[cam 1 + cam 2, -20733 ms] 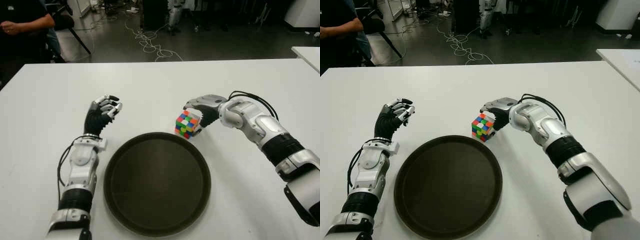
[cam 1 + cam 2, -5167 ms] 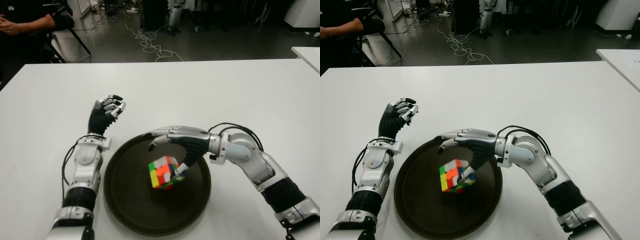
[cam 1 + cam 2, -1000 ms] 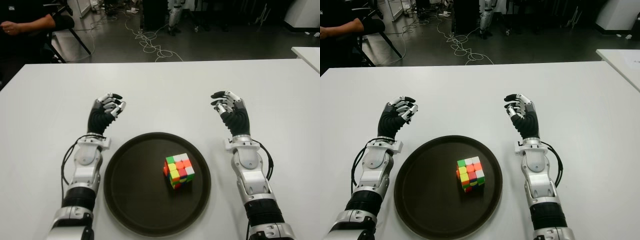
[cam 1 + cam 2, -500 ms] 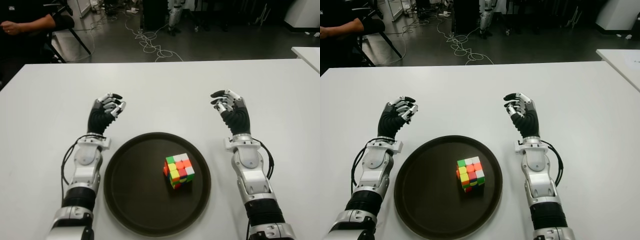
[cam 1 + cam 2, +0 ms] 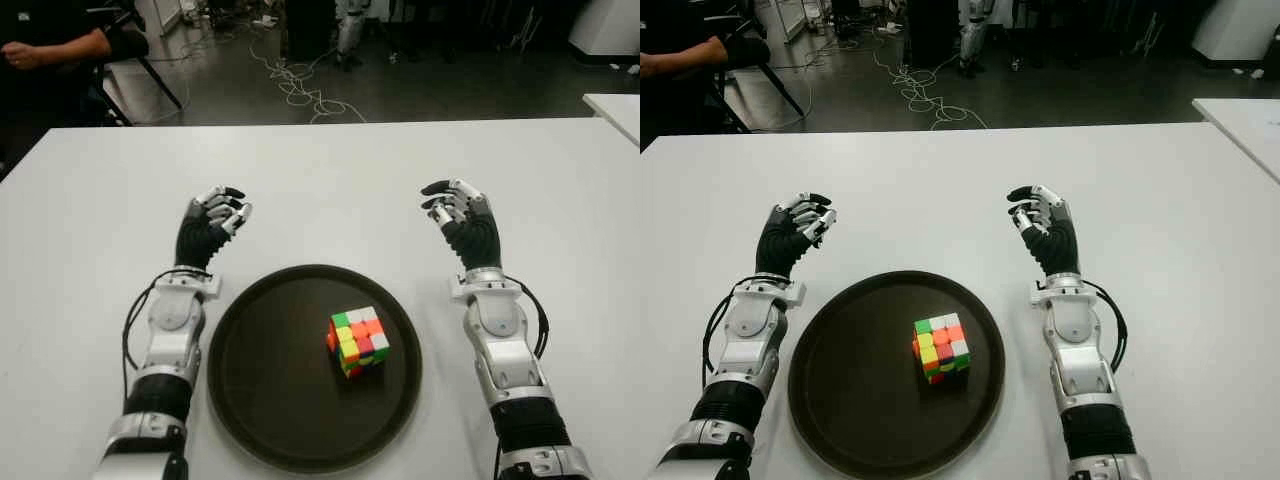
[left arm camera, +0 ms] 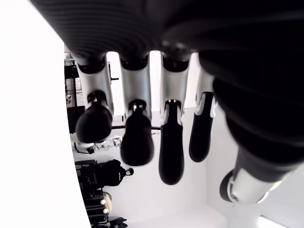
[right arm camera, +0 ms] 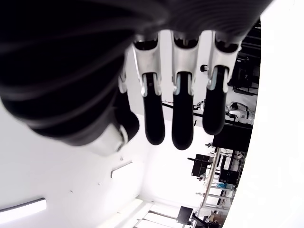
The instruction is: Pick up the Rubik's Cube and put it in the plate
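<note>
1. Eye views: the multicoloured Rubik's Cube [image 5: 357,341] is sitting right of centre in the round dark-brown plate [image 5: 262,400] on the white worktop [image 5: 330,190], touching neither hand.
2. Left wrist view: the left hand [image 5: 207,227], left of the plate, is hanging its fingers [image 6: 137,138] loosely apart, gripping nothing.
3. Right wrist view: the right hand [image 5: 462,224], at the plate's upper right, is showing relaxed, empty fingers [image 7: 182,124].

We see bare tabletop [image 5: 330,180] all around the plate [image 5: 250,380], with only the Rubik's Cube [image 5: 357,341] standing inside it.

Rubik's Cube [image 5: 941,349] inside plate [image 5: 840,400]
</note>
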Action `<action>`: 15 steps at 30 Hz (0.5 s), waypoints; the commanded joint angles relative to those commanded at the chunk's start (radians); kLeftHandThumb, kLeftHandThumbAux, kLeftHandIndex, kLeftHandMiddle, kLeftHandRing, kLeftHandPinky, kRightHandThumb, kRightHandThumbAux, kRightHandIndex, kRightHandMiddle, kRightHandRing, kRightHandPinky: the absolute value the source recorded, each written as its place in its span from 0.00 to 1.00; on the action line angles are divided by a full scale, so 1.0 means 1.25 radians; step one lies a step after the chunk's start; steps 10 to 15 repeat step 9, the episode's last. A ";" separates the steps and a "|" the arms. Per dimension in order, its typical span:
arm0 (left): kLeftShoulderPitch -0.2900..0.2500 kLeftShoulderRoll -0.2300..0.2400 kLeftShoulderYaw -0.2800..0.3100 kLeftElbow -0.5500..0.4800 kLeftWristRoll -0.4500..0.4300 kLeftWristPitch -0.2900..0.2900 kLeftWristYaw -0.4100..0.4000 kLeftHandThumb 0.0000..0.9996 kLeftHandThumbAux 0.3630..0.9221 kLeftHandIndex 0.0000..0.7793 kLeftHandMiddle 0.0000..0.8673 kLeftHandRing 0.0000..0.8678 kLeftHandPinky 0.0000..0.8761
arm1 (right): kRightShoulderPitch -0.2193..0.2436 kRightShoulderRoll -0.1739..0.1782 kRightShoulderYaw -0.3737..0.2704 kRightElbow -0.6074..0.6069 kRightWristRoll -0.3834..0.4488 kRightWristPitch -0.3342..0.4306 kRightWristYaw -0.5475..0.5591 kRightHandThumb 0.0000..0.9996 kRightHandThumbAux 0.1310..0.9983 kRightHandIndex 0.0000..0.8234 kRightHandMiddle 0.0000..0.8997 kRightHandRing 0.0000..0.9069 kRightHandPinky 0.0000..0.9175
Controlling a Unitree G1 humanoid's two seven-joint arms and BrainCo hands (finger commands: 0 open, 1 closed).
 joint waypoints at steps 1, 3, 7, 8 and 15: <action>0.000 0.000 0.000 0.000 0.000 0.001 0.001 0.84 0.53 0.53 0.66 0.83 0.86 | 0.000 0.000 0.000 -0.001 0.000 0.000 0.001 0.69 0.69 0.50 0.45 0.46 0.47; 0.000 0.000 0.000 0.000 0.001 0.002 0.003 0.84 0.53 0.53 0.66 0.83 0.85 | 0.001 0.000 0.000 -0.003 -0.003 0.005 0.000 0.69 0.69 0.50 0.45 0.46 0.47; 0.000 0.000 0.000 -0.001 0.003 0.001 0.005 0.84 0.53 0.53 0.66 0.83 0.85 | 0.000 -0.001 -0.001 -0.001 -0.004 0.008 0.000 0.69 0.69 0.50 0.45 0.47 0.47; 0.000 -0.001 0.000 -0.001 0.002 0.001 0.005 0.84 0.53 0.53 0.66 0.83 0.85 | -0.001 -0.001 -0.001 0.000 -0.003 0.007 0.000 0.69 0.69 0.50 0.45 0.47 0.47; 0.001 -0.001 0.000 -0.001 0.002 0.001 0.005 0.84 0.53 0.53 0.66 0.83 0.85 | -0.001 -0.001 -0.001 0.001 -0.003 0.007 0.000 0.69 0.69 0.50 0.45 0.47 0.47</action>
